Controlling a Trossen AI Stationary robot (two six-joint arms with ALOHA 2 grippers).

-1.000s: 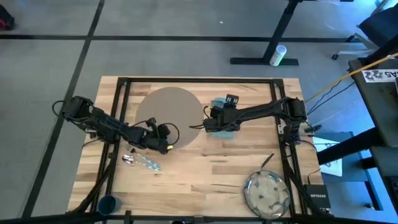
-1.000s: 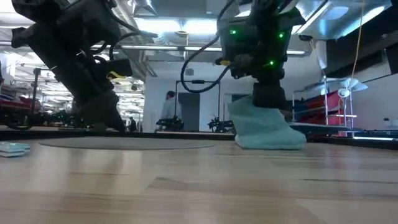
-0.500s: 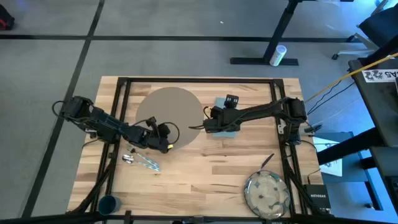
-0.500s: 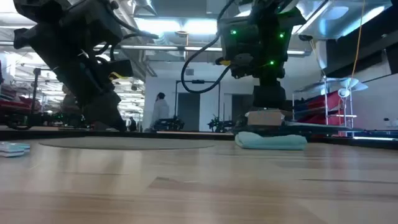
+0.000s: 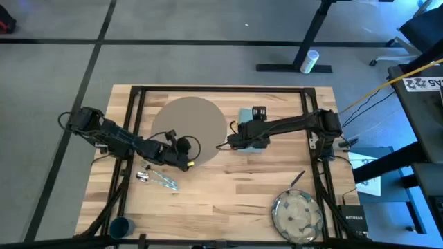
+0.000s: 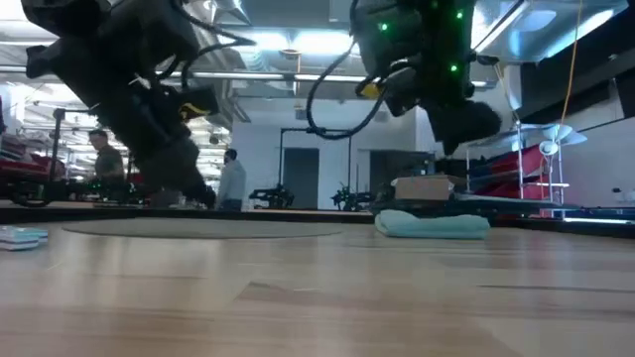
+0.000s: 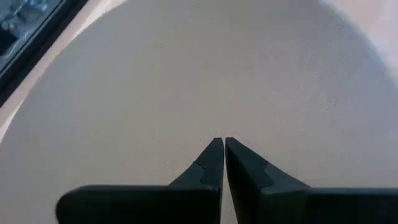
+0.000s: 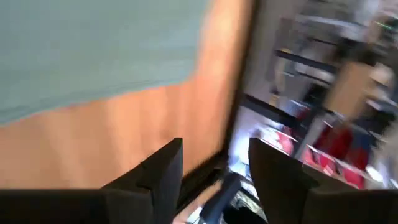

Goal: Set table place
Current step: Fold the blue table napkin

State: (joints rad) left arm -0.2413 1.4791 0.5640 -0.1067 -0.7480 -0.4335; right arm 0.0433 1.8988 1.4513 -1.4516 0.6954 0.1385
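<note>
On the wooden table [image 5: 228, 180], the round grey-brown placemat [image 5: 190, 128] lies flat in the far-left part of the top, with nothing set on it. The left gripper [image 5: 185, 153] sits low over the near edge of the mat, and the left wrist view shows its two dark fingers [image 7: 211, 163] pressed together, only a hairline slit between them, holding nothing, with mat surface filling the picture beyond.

Over to the right arm: the right gripper [image 5: 235, 140] hangs above the table just beside the mat's right edge, at the near-left corner of the teal napkin [image 5: 250, 128]. Its fingers [image 8: 158, 171] are spread apart with nothing between them, and the right wrist view catches teal cloth on bare wood past them. From table height, the napkin [image 6: 432, 224] lies flat on the top, and the right gripper is up clear of it, not touching.

The speckled plate [image 5: 297, 214] rests at the near-right corner of the table, well apart from the mat, and I see no food or cutlery on it. A dark piece of cutlery [image 5: 297, 178], which kind I can't tell, lies just beyond the plate's far rim. Silver cutlery [image 5: 158, 178] lies bunched on the wood near the left gripper, just off the mat. The small dark-blue cup [image 5: 120, 226] stands at the near-left corner; what's inside, I can't tell.

Two people [image 6: 230, 180] show in the room behind.
</note>
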